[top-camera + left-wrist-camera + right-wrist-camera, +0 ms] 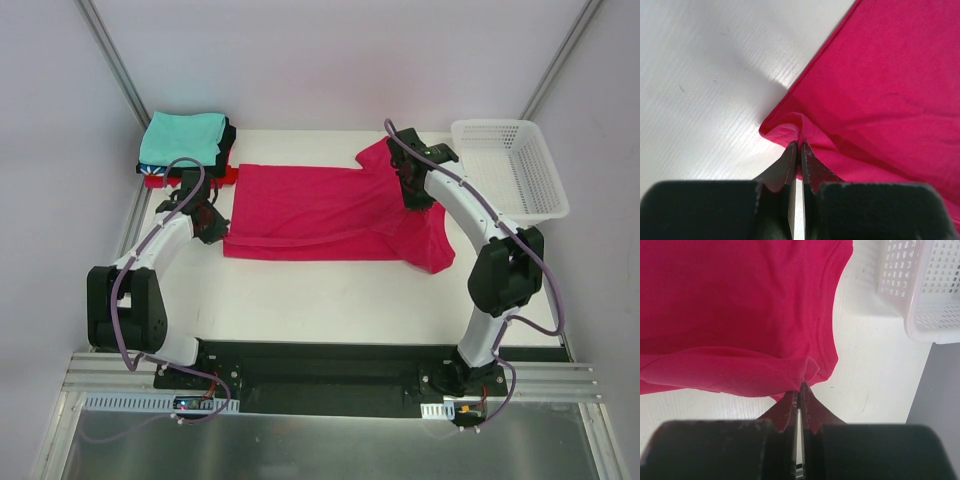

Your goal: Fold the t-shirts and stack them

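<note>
While clamped together on only thin pinches of the pink t-shirt (pixel 310 212), spread across the middle of the tabletop (pixel 330 295) near the folded stack (pixel 185 140) at the far left, could slip free on the first pull or drag unevenly into a crooked, bunched fold: left claw (pixel 800 150) on a puckered corner, right claw (pixel 800 390) on a small ridge beside a stitched edge. From the wrists alone, the thinness of each bite; from above alone, the whole shirt, its rumpled right side and the wide span between grips.
</note>
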`<action>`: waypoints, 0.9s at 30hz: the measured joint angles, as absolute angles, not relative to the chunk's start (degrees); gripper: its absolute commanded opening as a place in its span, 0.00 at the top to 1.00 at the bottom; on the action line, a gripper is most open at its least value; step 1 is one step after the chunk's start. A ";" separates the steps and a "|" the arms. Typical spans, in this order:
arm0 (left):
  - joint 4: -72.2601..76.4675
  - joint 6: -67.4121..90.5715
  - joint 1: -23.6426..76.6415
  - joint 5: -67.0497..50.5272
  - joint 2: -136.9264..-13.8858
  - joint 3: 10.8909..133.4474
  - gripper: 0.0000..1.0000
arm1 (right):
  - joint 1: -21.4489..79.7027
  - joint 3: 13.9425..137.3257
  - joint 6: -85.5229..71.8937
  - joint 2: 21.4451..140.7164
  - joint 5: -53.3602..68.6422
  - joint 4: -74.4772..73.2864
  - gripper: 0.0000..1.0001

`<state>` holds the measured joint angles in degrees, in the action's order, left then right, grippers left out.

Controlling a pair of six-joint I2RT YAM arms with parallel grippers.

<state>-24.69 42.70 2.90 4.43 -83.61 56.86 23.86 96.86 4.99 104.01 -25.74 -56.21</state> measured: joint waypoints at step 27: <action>-25.69 42.59 2.87 0.91 -67.85 48.07 1.00 | 28.93 77.06 -1.02 83.90 -24.05 -57.71 0.99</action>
